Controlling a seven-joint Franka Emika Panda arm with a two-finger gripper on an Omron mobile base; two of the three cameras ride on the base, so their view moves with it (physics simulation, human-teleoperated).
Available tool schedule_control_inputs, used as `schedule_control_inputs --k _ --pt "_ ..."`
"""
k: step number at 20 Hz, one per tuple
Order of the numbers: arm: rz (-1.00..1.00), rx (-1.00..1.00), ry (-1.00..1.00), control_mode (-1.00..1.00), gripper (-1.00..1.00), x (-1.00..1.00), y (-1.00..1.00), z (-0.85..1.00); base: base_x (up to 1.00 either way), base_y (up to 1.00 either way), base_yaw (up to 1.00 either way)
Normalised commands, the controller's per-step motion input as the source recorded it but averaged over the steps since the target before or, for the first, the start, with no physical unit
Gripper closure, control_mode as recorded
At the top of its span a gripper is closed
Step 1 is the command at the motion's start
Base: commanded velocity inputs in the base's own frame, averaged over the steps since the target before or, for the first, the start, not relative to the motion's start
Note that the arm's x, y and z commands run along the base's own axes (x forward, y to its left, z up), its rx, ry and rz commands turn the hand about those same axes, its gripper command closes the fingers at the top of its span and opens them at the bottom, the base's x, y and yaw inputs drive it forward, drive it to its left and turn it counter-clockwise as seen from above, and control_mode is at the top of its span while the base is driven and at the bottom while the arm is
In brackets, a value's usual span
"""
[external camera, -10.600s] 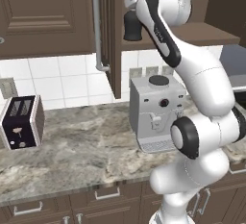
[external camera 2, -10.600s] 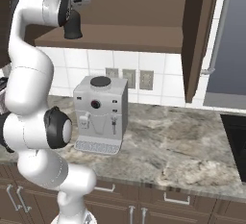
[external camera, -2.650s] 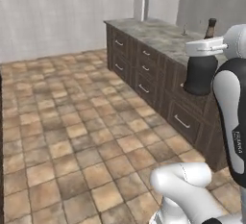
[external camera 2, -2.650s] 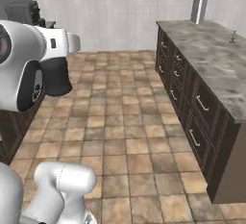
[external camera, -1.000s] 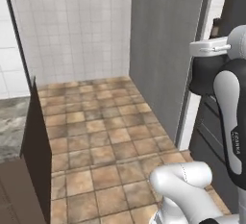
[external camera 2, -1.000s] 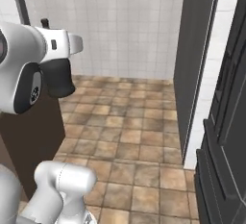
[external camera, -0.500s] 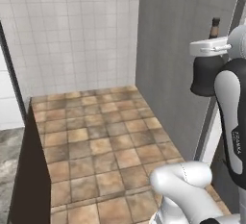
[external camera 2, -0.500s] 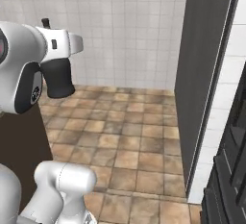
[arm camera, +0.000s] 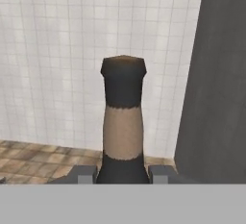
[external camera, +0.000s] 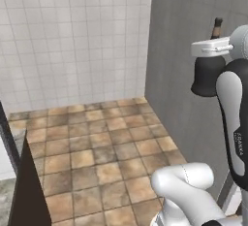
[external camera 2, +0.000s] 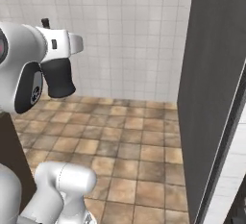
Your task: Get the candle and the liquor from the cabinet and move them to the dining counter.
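The gripper (arm camera: 123,174) is clamping the liquor (arm camera: 123,122) below its neck; carrying it well means staying upright, driving smoothly toward the dining counter.

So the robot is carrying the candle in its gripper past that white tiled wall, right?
Not quite: it is the liquor, a black bottle with a tan neck band, not the candle. The hand view shows the gripper shut on the bottle's shoulders, with the white tiled wall behind.
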Motion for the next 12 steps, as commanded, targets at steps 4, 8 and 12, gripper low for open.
schedule_control_inputs --k 4,8,12 --pt "0.0 0.0 0.0 1.0 1.0 0.0 0.0 0.0 1.0 0.26 0.04" --pt "0.0 0.0 0.0 1.0 1.0 0.0 0.0 0.0 1.0 0.33 0.05" --pt "0.0 0.0 0.0 1.0 1.0 0.0 0.0 0.0 1.0 0.37 0.05"
